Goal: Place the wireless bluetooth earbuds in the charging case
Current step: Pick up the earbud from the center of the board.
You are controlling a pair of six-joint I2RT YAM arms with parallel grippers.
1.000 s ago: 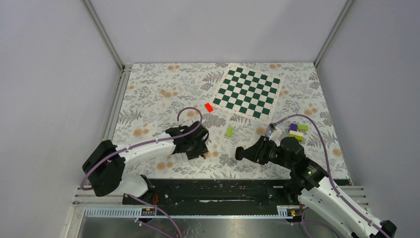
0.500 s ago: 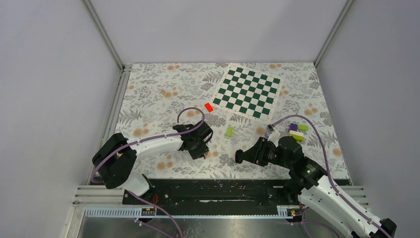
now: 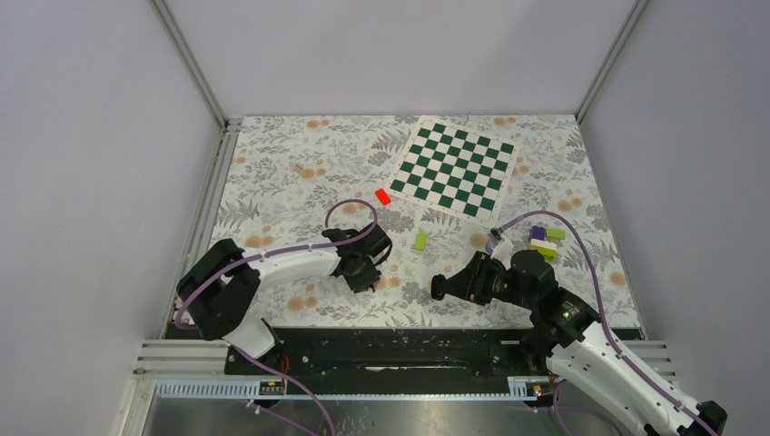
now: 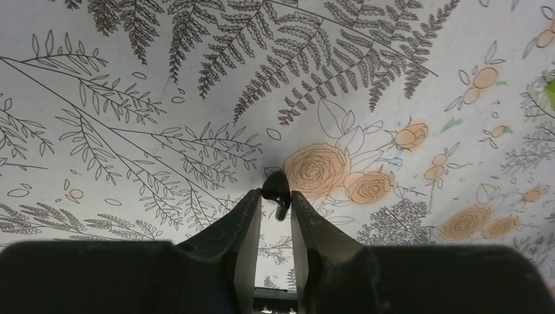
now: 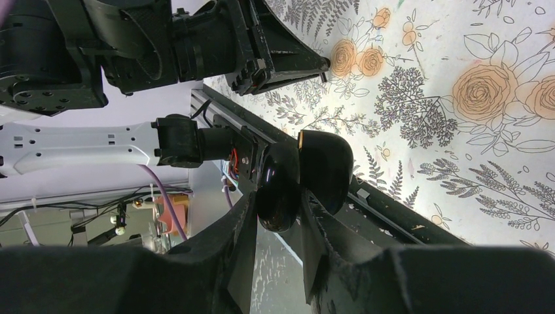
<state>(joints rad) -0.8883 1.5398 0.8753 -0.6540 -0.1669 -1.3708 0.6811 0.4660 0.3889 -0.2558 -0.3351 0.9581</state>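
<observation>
Though narrowed round earbud (image 4: 275,184) with left gripper (image 4: 276,194), cannot tell contact. Noted case (image 5: 321,171) pinched in right gripper (image 5: 278,199) by table's (image 3: 272,182) near edge, its inside hidden.

Glossy black plastic, bright with reflections: the case (image 5: 322,171) in the right end effector (image 5: 280,199), whose fingers (image 5: 229,248) look matt black. The earbud (image 4: 275,185) at the left end effector (image 4: 276,195) has the same shiny black finish. The tabletop (image 3: 291,195) wears a smooth, matt floral print; the far chessboard (image 3: 454,168) looks flat and printed. The arm shells (image 3: 291,263) are smooth white plastic, and the near rail (image 3: 363,388) is ribbed metal.
</observation>
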